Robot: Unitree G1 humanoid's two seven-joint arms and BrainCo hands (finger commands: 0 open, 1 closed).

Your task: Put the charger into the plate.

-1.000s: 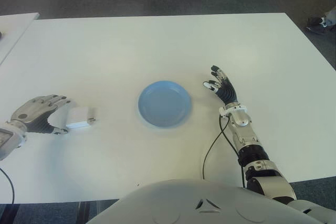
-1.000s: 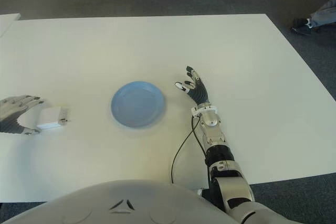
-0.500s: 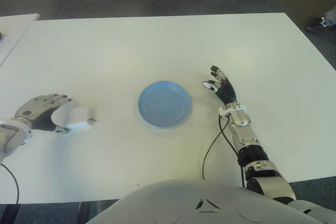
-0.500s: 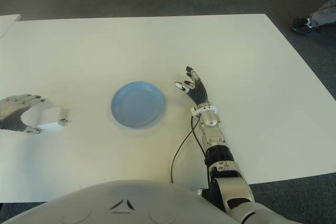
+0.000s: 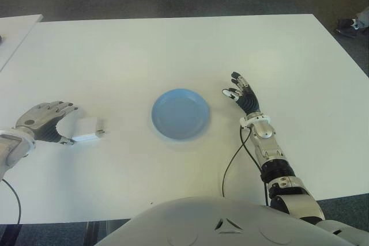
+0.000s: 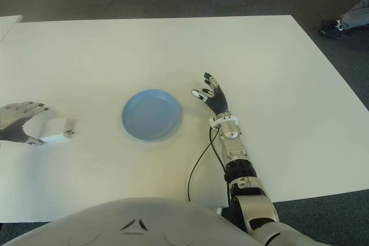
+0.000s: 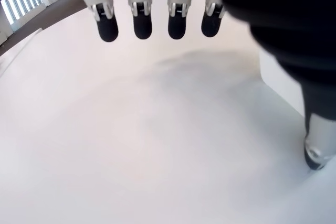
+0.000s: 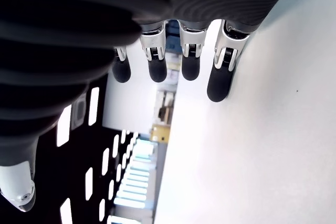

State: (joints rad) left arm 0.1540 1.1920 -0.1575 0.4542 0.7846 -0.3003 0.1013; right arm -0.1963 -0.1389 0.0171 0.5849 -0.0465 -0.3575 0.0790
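Note:
A white charger (image 5: 87, 129) lies flat on the white table (image 5: 173, 50), left of a light blue plate (image 5: 180, 113) that has nothing in it. My left hand (image 5: 49, 120) is at the charger's left side, fingers arched and spread over bare table, thumb tip by the charger's near edge. The left wrist view shows the fingertips (image 7: 142, 22) apart with nothing between them and the charger's white side (image 7: 278, 74) by the thumb. My right hand (image 5: 242, 93) shows to the right of the plate, fingers extended.
A black cable (image 5: 233, 159) runs along my right forearm on the table. Another white table's corner (image 5: 14, 27) shows at the far left. A person's shoe (image 5: 349, 24) is on the dark floor beyond the right edge.
My left hand has moved slightly toward the charger. The charger, plate and right hand have not moved.

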